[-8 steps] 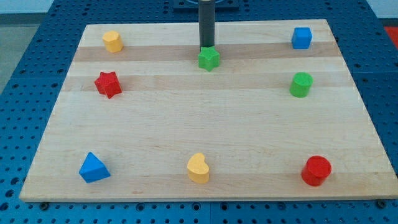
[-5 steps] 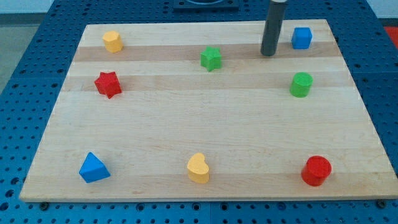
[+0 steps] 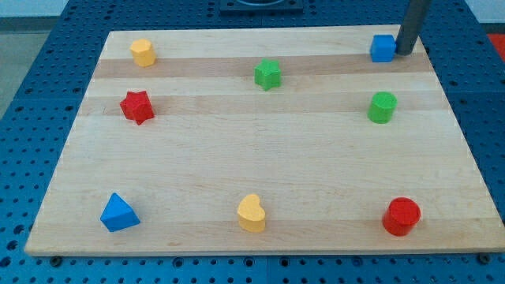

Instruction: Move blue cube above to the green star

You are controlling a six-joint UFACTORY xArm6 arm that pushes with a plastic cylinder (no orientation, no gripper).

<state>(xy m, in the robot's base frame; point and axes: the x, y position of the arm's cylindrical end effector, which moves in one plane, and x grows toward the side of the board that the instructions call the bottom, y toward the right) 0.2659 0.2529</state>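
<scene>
Blue cube (image 3: 383, 48) sits near the top right corner of the wooden board (image 3: 237, 158), well apart from the green star (image 3: 267, 74), which lies toward the top middle.

From the one camera view, my tip (image 3: 405, 52) stands just at the cube's right side, touching it or nearly so; I cannot tell which. There is no claw on this rig, only the straight dark rod, so nothing is gripped and there is no opening to report.

I judge the step in hand to be the set-up for the push: the tip is placed on the far side of the cube from the star, and the cube does not yet look displaced toward it. The next move calls for a steady leftward slide along the top strip of the board, ending with the cube just above the star, and keeping the push centred so the cube does not spin off the rod.

Elsewhere lie a yellow block (image 3: 143, 53), a red star (image 3: 136, 106), a green cylinder (image 3: 382, 107), a blue triangle (image 3: 118, 213), a yellow heart (image 3: 252, 214) and a red cylinder (image 3: 402, 216).

I can read no brands, labels or writing.
</scene>
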